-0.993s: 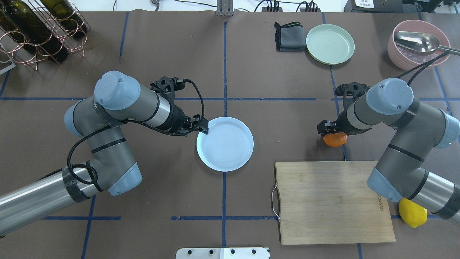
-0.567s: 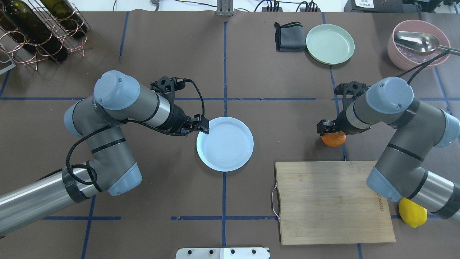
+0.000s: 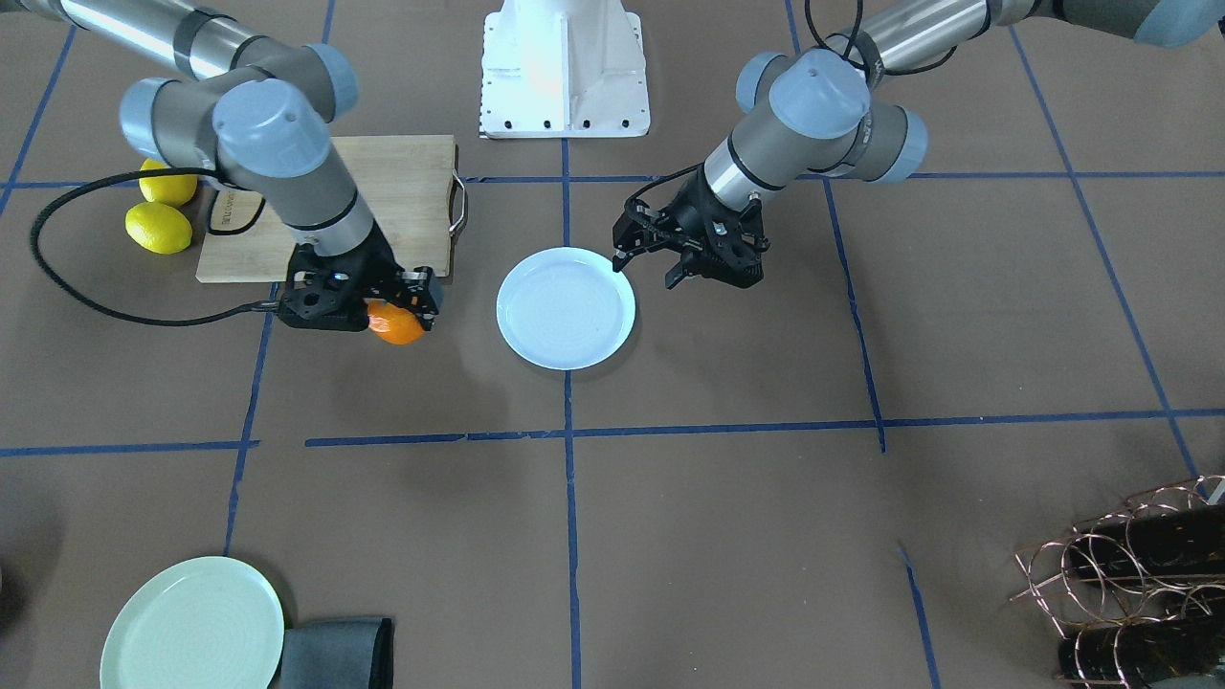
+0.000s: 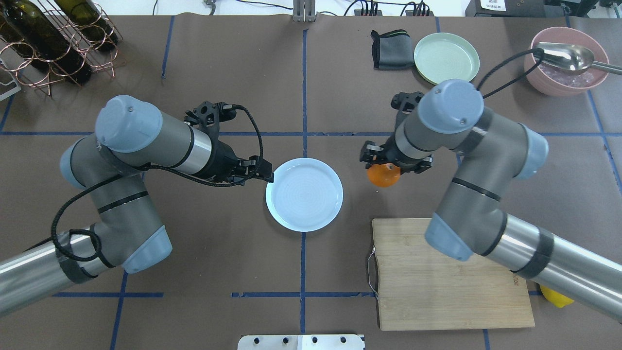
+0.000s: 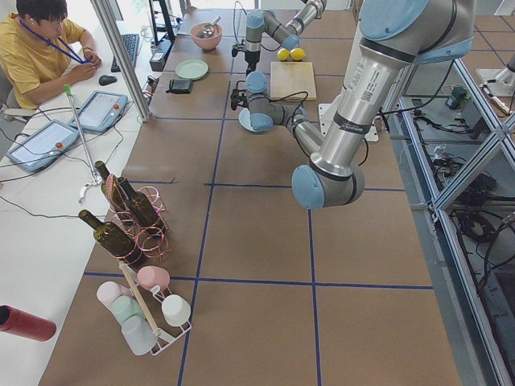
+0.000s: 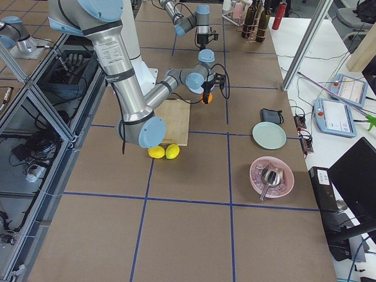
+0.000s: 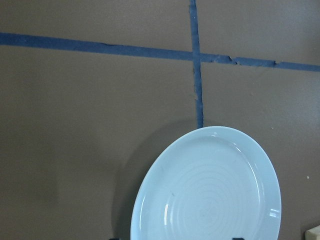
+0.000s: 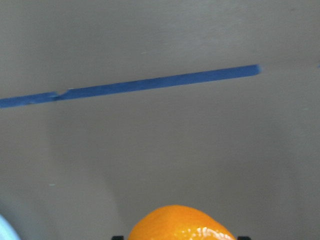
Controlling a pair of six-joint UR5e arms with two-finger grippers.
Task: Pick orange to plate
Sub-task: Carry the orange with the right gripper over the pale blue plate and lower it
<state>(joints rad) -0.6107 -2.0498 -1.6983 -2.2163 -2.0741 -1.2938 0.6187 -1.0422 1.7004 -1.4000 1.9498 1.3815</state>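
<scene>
Moved since a second ago: beyond the near cutting board (image 4: 452, 272), the right gripper (image 3: 383, 308), jaws closed on the orange (image 4: 384, 176), brings it toward the plate (image 4: 304, 194), near its rim but not yet over it. Across the plate, the left gripper (image 3: 647, 268) hangs spread open and empty. Placement seems close.

Bright even light, soft shadows, blurry right wrist view

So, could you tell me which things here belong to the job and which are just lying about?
Job: orange, plate.
Lying about: lemons, board, green plate, cloth, pink bowl, spoon, bottle rack.
</scene>
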